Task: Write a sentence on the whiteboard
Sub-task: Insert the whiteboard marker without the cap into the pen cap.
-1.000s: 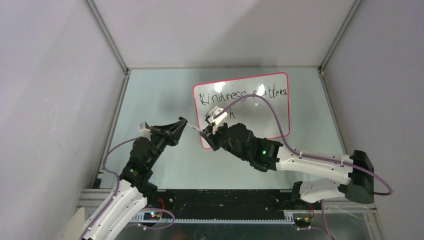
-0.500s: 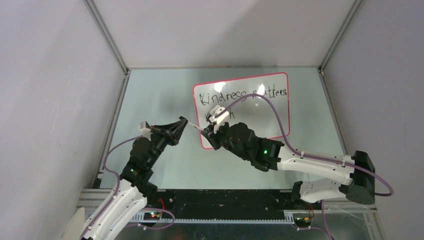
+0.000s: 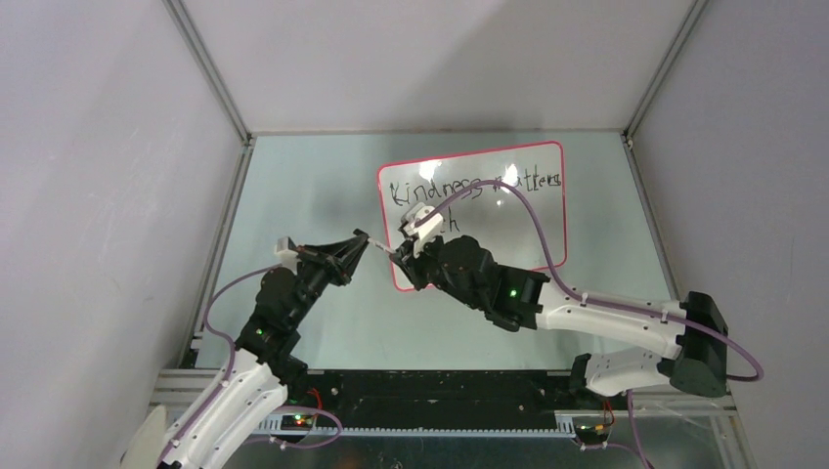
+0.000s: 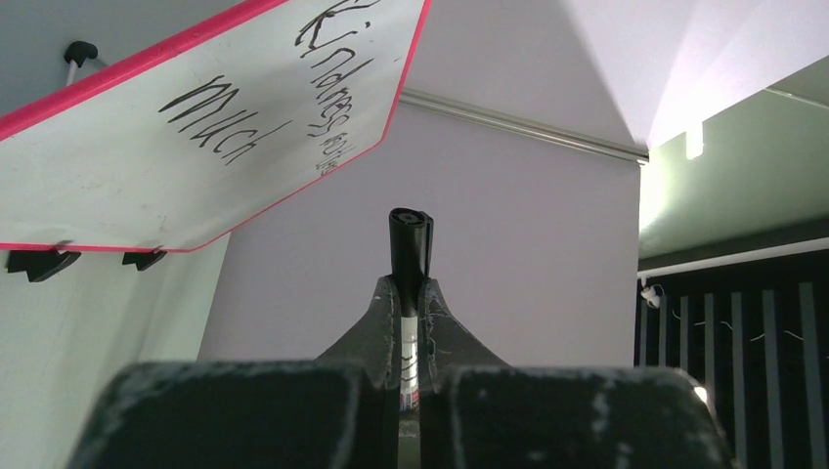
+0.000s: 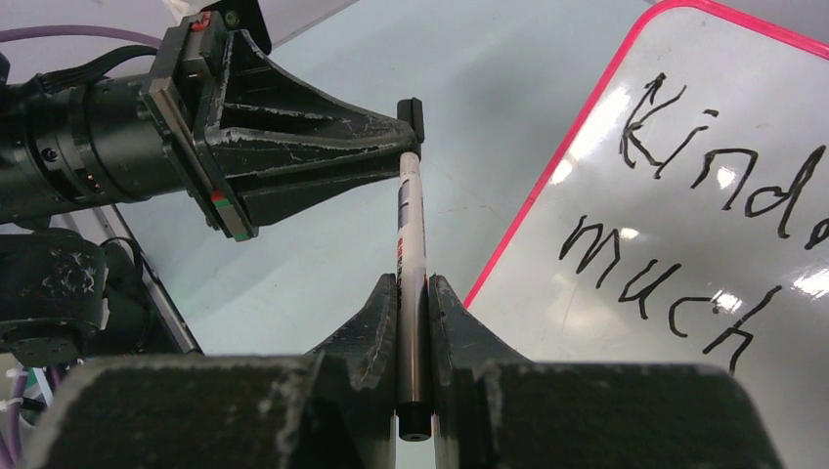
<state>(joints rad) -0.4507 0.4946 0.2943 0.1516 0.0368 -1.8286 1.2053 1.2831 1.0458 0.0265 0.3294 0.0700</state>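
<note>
L fingers (image 4: 387, 298) clamped on marker (image 5: 410, 225) cap end | R fingers (image 5: 384, 298) clamped on barrel | whiteboard (image 5: 606, 391) just beside

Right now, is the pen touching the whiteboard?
No, the pen is held up beside the whiteboard, away from its red rim.
</note>
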